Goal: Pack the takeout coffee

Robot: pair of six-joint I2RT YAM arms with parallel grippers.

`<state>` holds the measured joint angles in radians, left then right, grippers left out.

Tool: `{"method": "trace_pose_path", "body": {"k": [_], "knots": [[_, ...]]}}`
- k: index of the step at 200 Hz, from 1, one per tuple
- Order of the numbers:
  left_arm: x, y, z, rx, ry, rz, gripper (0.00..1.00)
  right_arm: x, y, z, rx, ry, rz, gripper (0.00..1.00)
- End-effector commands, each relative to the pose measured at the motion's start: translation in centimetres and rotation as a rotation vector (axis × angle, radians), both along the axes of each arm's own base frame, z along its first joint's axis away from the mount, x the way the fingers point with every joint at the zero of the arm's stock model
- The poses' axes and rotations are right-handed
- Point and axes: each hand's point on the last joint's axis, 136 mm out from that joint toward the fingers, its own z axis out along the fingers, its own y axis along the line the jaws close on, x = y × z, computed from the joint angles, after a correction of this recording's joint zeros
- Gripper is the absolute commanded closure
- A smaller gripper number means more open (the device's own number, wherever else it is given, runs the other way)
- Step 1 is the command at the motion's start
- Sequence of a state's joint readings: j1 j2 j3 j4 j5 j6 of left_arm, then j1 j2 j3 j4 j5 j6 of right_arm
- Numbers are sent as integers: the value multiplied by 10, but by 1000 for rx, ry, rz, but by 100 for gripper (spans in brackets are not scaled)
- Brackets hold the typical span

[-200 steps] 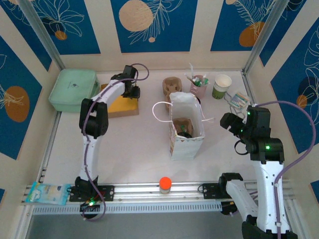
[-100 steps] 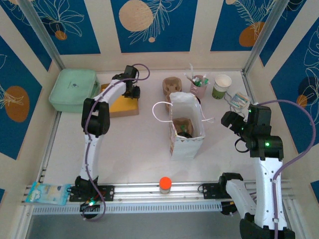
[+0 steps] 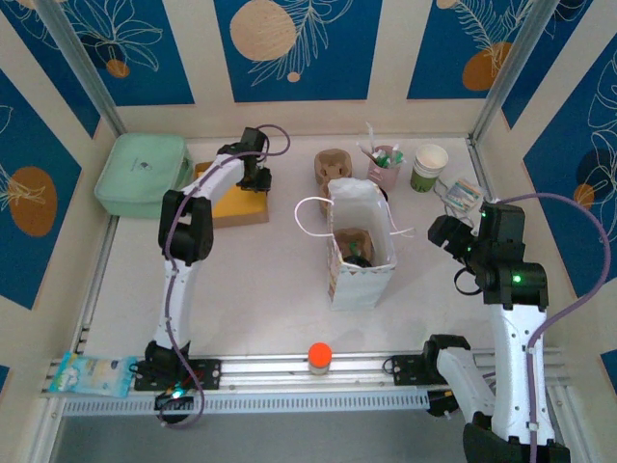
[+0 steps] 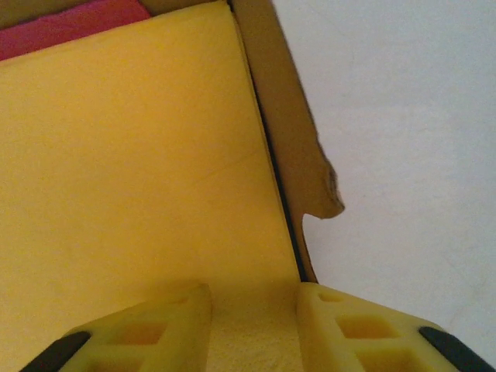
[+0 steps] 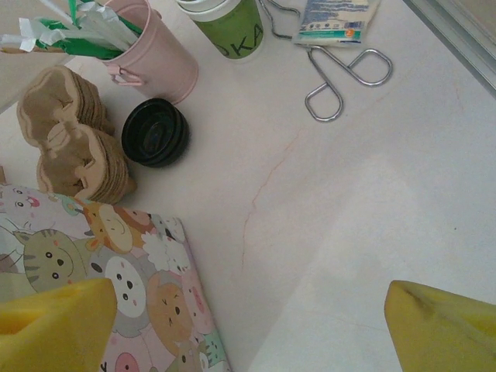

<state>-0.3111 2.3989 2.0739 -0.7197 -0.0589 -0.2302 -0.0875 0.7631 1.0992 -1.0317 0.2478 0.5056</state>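
The takeout coffee looks to be the dark-topped green thing [image 3: 359, 254] in a brown carrier inside the open cartoon-print paper bag [image 3: 362, 282], but it is too small to be sure. My left gripper [image 3: 253, 179] is far from it, down on a yellow napkin stack [image 4: 132, 155] in a cardboard box [image 4: 288, 116]. Its jaws [image 4: 254, 298] are partly open over the yellow napkin. My right gripper [image 3: 442, 234] hovers right of the bag [image 5: 139, 310]. It stands wide open [image 5: 248, 310] over bare table.
Behind the bag stand stacked brown carriers [image 5: 70, 139], black lids [image 5: 155, 132], a pink cup of sticks [image 5: 155, 58] and a lidless green-and-white cup [image 5: 229, 27]. A looped metal wire tool and a packet [image 5: 333, 15] lie at the back right. A green box [image 3: 142, 174] sits back left.
The left jaws have narrowed on the yellow napkin. The right arm has shifted slightly toward the back and stays wide open.
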Motion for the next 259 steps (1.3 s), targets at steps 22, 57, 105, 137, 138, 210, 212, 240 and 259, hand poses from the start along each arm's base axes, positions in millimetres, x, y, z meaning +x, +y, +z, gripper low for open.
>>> {"method": "trace_pose_path", "body": {"k": [22,57,105,137,138,210,212,240,259], "knots": [[-1,-3,6,-50,3,7,59,3,3,7,20,-26,9,10],[-1,0,-3,-32,18,2,62,1,3,7,17,-28,10,10],[-2,0,-13,-18,43,-11,66,0,2,9,13,-30,9,11],[-5,3,-20,-2,58,-16,72,0,2,10,10,-29,10,11],[-5,3,-20,-2,58,-15,72,0,2,10,10,-30,9,11],[-2,6,-8,13,30,-19,84,-2,2,13,11,-39,8,11],[-2,6,-7,13,29,-20,84,-2,2,13,11,-40,8,11],[0,7,5,15,7,-21,88,-2,3,13,16,-39,10,11],[0,8,11,17,-5,-25,91,-2,3,12,20,-38,11,11]]}}
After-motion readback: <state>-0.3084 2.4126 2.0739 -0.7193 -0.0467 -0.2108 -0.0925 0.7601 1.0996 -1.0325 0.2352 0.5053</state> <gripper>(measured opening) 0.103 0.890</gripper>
